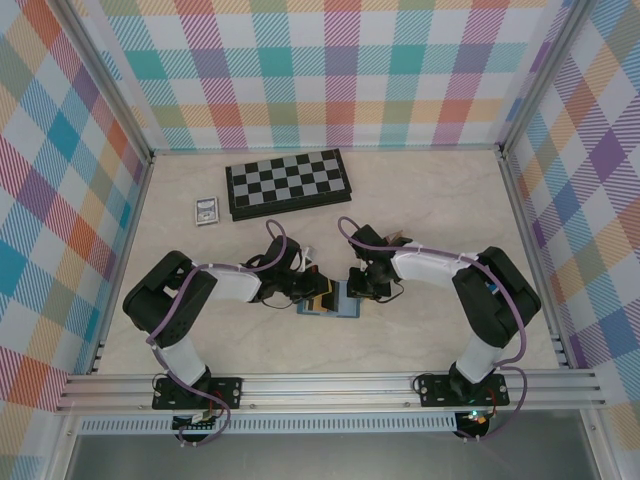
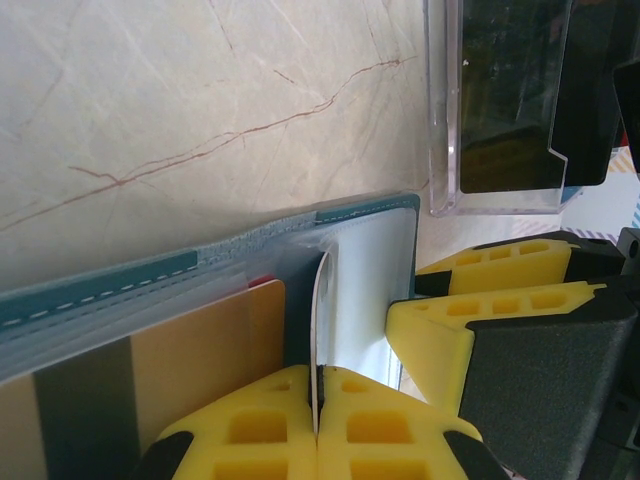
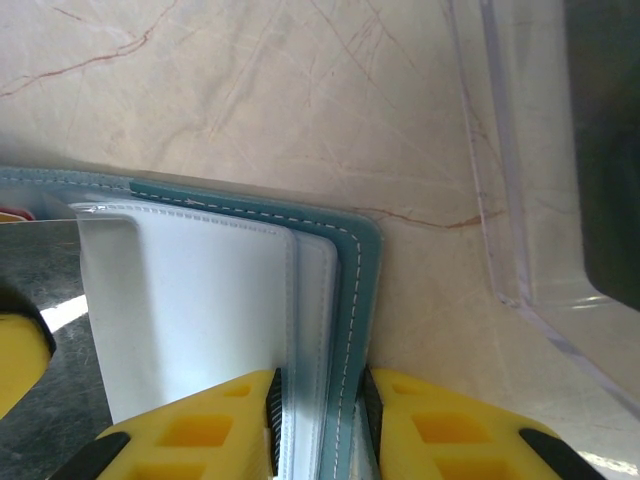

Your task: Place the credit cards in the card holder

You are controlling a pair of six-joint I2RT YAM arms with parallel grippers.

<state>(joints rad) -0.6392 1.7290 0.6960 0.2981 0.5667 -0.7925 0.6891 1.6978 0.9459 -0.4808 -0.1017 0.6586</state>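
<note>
While the flat teal bifold card holder (image 3: 352, 262) lies open on the marbled beige desk (image 3: 300, 100) between the arms, its cover edge between the open jaws of the right claw (image 3: 320, 415), the left claw (image 2: 318, 400) pinches a thin, bowed plastic credit card (image 2: 320, 300); pushed harder, it could buckle and miss the slot, whose mouth we cannot see.

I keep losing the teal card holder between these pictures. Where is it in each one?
Top external: card holder at centre, low, between the two arms.
Left wrist: across the lower left, behind the credit card pinched by the left end effector.
Right wrist: lower centre, between the open jaws of the right end effector.
Shared landmark: the pale marbled tabletop beneath it.
</note>
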